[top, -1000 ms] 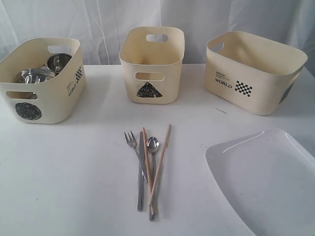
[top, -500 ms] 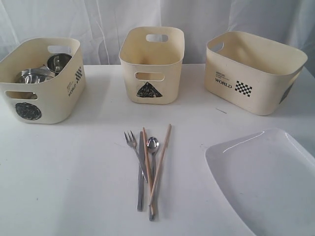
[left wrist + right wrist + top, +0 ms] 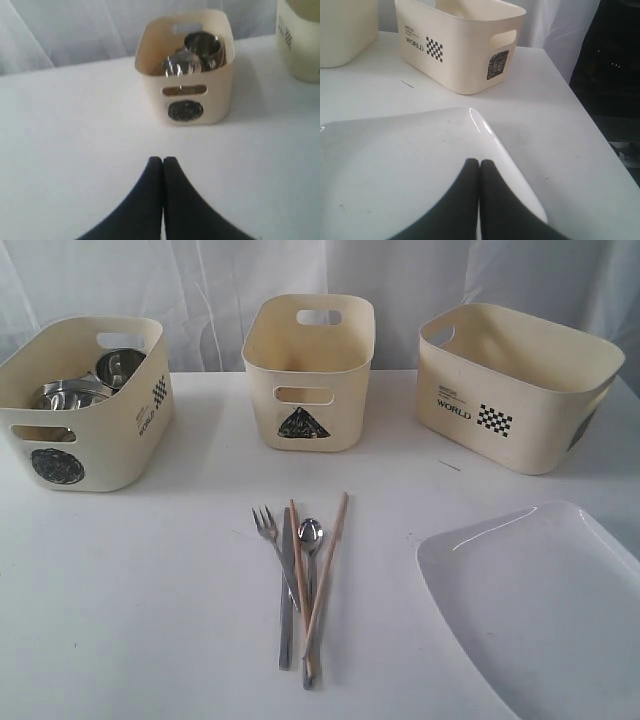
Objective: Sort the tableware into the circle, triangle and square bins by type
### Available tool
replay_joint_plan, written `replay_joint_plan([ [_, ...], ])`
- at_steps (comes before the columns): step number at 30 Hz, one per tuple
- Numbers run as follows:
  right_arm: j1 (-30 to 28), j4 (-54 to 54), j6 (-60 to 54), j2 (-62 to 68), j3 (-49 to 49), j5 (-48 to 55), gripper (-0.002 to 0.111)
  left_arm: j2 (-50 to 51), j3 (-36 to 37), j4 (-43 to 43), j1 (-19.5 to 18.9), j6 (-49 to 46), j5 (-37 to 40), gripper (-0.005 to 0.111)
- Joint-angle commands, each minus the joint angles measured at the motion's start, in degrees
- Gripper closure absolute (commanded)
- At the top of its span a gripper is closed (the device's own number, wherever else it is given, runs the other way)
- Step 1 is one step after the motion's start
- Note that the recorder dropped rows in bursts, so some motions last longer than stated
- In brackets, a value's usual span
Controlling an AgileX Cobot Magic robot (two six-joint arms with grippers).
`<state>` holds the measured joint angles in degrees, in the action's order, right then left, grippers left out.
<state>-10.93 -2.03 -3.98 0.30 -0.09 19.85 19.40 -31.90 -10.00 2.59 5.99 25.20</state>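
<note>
At the upper left of the exterior view, the cream circle bin (image 3: 110, 445) carries a dark, mottled round sticker (image 3: 57, 466) and a small black-and-white check patch, with shiny silver steelware (image 3: 75, 393) inside. The cream triangle bin (image 3: 345, 390), top centre, bears a dark greenish triangle sticker (image 3: 299, 424). The cream square bin (image 3: 540, 435), upper right, shows a black-and-white checkered square (image 3: 494, 420) and black lettering. At lower centre the fork (image 3: 265, 523), knife (image 3: 286, 610) and spoon (image 3: 311, 532) are silver, and the chopsticks (image 3: 335, 540) pale tan wood. The plate (image 3: 540, 610), lower right, is glossy white on a white table (image 3: 150, 590). The left gripper (image 3: 162, 160) and the right gripper (image 3: 479, 162) are black.
</note>
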Motion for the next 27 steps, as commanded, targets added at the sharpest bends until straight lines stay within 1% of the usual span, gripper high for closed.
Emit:
replay_joint_plan([
  [1, 0.11, 0.07, -0.28, -0.30, 0.09, -0.22, 0.108, 2.01, 3.39, -5.31, -0.19, 11.06, 4.25, 0.107],
  [4, 0.11, 0.07, -0.28, -0.30, 0.09, -0.22, 0.108, 4.03, 9.45, -10.54, -0.19, 21.75, -3.67, 0.107],
  [6, 0.11, 0.07, -0.28, -0.30, 0.09, -0.22, 0.108, 4.82, 14.42, -13.28, -0.68, 28.73, -10.40, 0.107],
  [8, 0.11, 0.07, -0.28, -0.30, 0.09, -0.22, 0.108, 5.06, 19.92, -16.07, -2.05, 33.22, -16.91, 0.107],
  [9, 0.11, 0.07, -0.28, -0.30, 0.09, -0.22, 0.108, 4.67, 22.04, -16.08, -2.78, 33.98, -18.83, 0.107],
  [10, 0.11, 0.07, -0.28, -0.30, 0.09, -0.22, 0.108, 2.88, 27.25, -16.08, -4.92, 34.52, -23.02, 0.107],
  [11, 0.11, 0.07, -0.28, -0.30, 0.09, -0.22, 0.108, 1.67, 29.33, -16.08, -6.13, 34.52, -24.72, 0.107],
  [12, 0.11, 0.07, -0.28, -0.30, 0.09, -0.22, 0.108, -2.52, 31.90, -16.08, -8.58, 34.52, -28.19, 0.107],
  [13, 0.11, 0.07, -0.28, -0.30, 0.09, -0.22, 0.108, -4.54, 31.90, -16.08, -9.21, 34.31, -22.91, 0.107],
  [14, 0.11, 0.07, -0.28, -0.30, 0.09, -0.22, 0.108, -10.06, 31.90, -16.19, -9.74, 32.19, -19.49, 0.107],
  [15, 0.11, 0.07, -0.28, -0.30, 0.09, -0.22, 0.108, -12.97, 31.90, -16.08, -9.89, 32.19, -17.39, 0.107],
  [16, 0.11, 0.07, -0.28, -0.30, 0.09, -0.22, 0.108, -18.40, 31.90, -15.06, -9.89, 32.19, -13.33, 0.107],
  [17, 0.11, 0.07, -0.28, -0.30, 0.09, -0.22, 0.108, -19.40, 31.90, -13.61, -9.89, 31.59, -10.32, 0.107],
  [20, 0.04, 0.07, -0.28, -0.30, 0.09, -0.22, 0.108, -19.40, 31.90, -9.56, -9.89, 31.52, -10.30, 0.107],
  [22, 0.04, 0.07, -0.28, -0.30, 0.09, -0.22, 0.108, -19.40, 31.90, -3.63, -9.61, 31.36, -10.43, 0.107],
  [24, 0.04, 0.07, -0.28, -0.30, 0.09, -0.22, 0.108, -19.40, 31.90, -2.84, -7.05, 30.82, -10.43, 0.107],
  [25, 0.04, 0.07, -0.28, -0.30, 0.09, -0.22, 0.108, -19.40, 31.90, -2.84, -4.49, 30.41, -10.32, 0.107],
  [27, 0.04, 0.07, -0.28, -0.30, 0.09, -0.22, 0.108, -19.40, 31.90, -2.84, -1.22, 29.06, -10.32, 0.107],
])
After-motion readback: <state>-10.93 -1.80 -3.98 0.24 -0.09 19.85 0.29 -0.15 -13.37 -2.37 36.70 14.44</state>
